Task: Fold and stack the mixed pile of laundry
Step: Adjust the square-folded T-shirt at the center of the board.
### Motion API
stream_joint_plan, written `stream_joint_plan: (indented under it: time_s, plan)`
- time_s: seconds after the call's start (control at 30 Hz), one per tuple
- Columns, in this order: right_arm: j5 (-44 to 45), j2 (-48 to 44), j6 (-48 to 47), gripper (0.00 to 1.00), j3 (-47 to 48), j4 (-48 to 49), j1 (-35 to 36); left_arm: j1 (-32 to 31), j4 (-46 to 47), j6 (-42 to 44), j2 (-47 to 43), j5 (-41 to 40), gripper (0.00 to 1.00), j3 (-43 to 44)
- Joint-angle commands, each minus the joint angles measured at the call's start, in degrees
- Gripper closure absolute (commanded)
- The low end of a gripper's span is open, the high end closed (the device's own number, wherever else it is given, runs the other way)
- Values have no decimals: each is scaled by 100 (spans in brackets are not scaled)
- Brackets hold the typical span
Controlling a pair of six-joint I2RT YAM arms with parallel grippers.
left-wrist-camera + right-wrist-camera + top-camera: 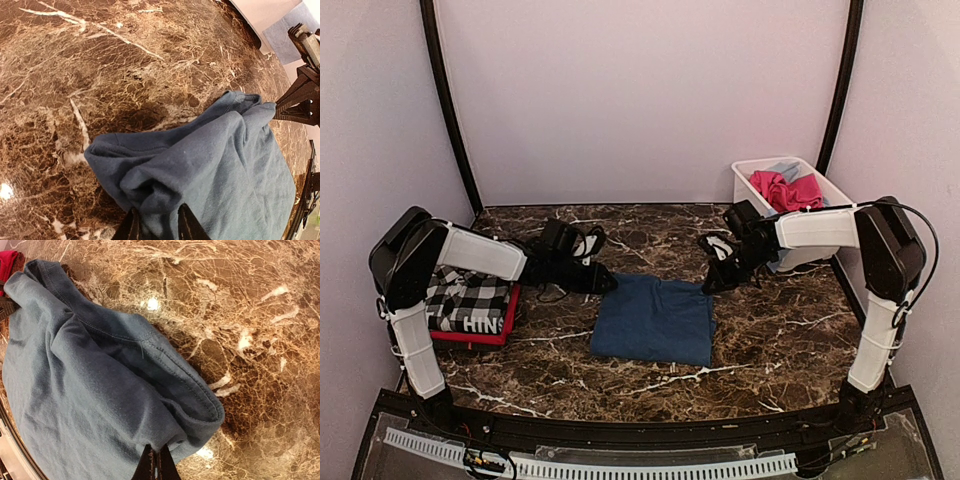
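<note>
Your left arm (480, 252) rises from its base at the near left corner, bends at the elbow above the left edge and stretches its white forearm inward and slightly down toward the middle of the surface (770, 330); the left jaws sit at the far left corner of the navy blue tee (655, 320), set narrow, and in the left wrist view a bunched fold of the blue cloth lies between the two parted fingers (131, 229). Your right arm (815, 230) mirrors it; it climbs from the near right corner, bends over the right edge and reaches inward with the wrist tipped down; the right jaws are pressed fully together on the hem at the tee's far right corner, where the cloth is drawn up into a rounded lip. The tee lies in the middle of the surface as a folded, roughly square shape; it is flat toward the near edge and gathered only at the two far corners. At the left edge, under your left forearm, the black-and-white checked garment (470, 298) with white lettering lies folded on top of the red tee (470, 339); in the far right corner the white tub (750, 190) holds a pink piece (790, 192) and a light blue piece (785, 170), crumpled together.
</note>
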Motion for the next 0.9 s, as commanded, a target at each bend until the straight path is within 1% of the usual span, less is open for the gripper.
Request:
stream_joint_plan:
  time_s: [0.0,0.1,0.3,0.53,0.67,0.87]
  plan:
    - [33,-9,45,100,147,27,43,36,5,14,-118,91,75,222]
    - [41,-15,38,100,137,6,40,45,-137,11,-122,-107,70,262]
    - [66,-22,24,100,87,15,43,55,-181,34,-143,-152,67,267]
    - [62,-11,27,100,112,24,42,50,-99,16,-5,129,68,306]
    - [68,3,19,100,114,10,43,57,-84,2,263,104,69,393]
    - [94,8,-8,100,111,-31,34,62,-43,-29,433,113,69,507]
